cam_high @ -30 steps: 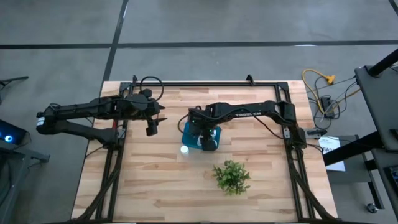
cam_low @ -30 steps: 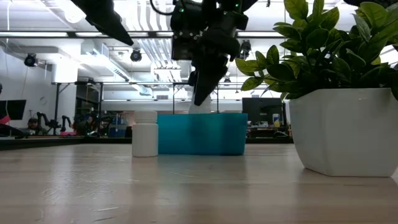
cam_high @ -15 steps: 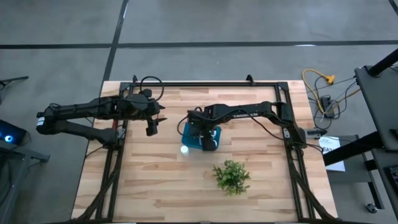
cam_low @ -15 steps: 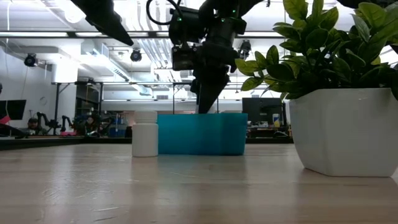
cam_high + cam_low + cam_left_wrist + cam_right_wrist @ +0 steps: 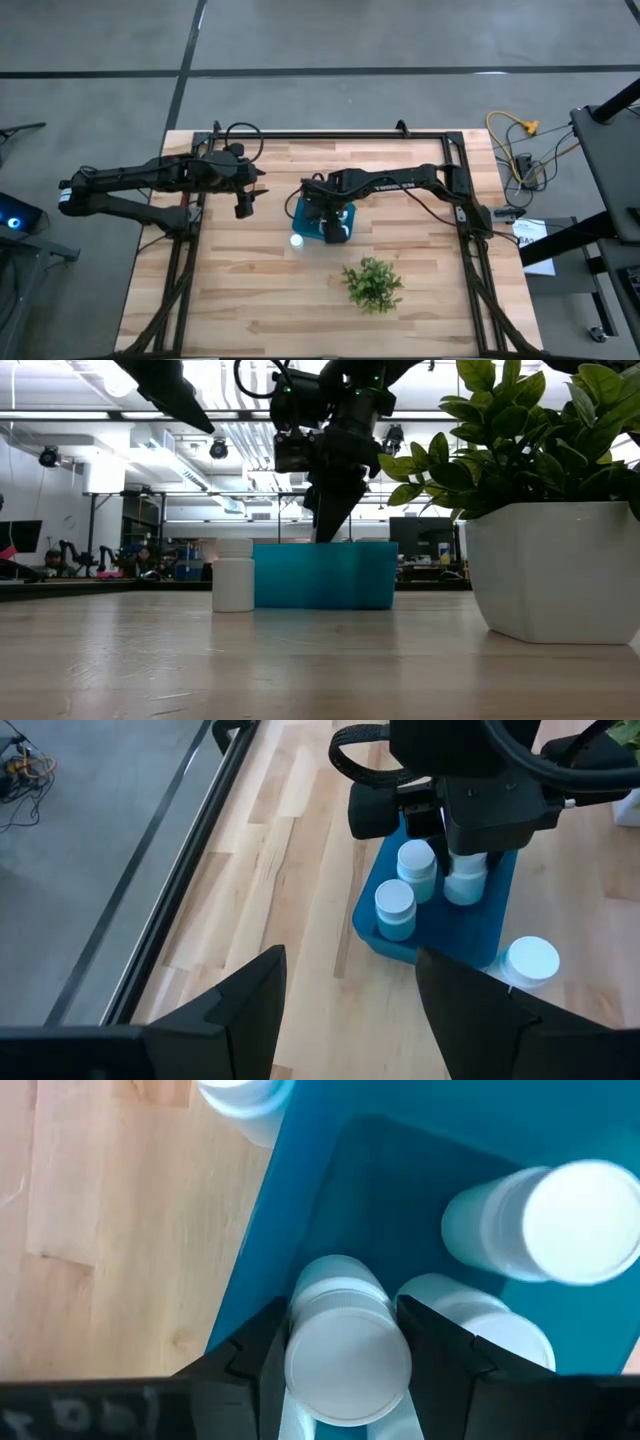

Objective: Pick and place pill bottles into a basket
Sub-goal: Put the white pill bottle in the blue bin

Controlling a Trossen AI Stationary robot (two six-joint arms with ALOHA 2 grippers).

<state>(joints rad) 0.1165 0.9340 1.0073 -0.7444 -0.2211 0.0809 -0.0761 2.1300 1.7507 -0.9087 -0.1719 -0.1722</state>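
Observation:
The teal basket [image 5: 305,218] sits mid-table. My right gripper [image 5: 347,1342] reaches down into it, shut on a white pill bottle [image 5: 465,880]. At least three more pill bottles [image 5: 395,908] [image 5: 417,865] stand on the basket floor beside it. Another pill bottle [image 5: 297,240] stands upright on the table by the basket's near left corner, and shows left of the basket [image 5: 322,575] in the low view. My left gripper [image 5: 244,207] hangs open above the table to the basket's left, with nothing between its fingers. My right gripper pinches the bottle at its cap and upper side [image 5: 300,1355] between its two fingers [image 5: 250,1365]. The fingers come from above, pointing steeply down. The bottle stands upright inside the basket; whether its base is on the basket floor I cannot tell.
A green plant in a white pot [image 5: 372,283] stands near and to the right of the basket; it looms large in the low view [image 5: 555,565]. A black frame rail [image 5: 330,135] runs round the wooden table.
My right gripper has sunk a little into the basket with its bottle. In the low view the bottle showed above the basket's rim a second ago and is now hidden behind the basket's wall.

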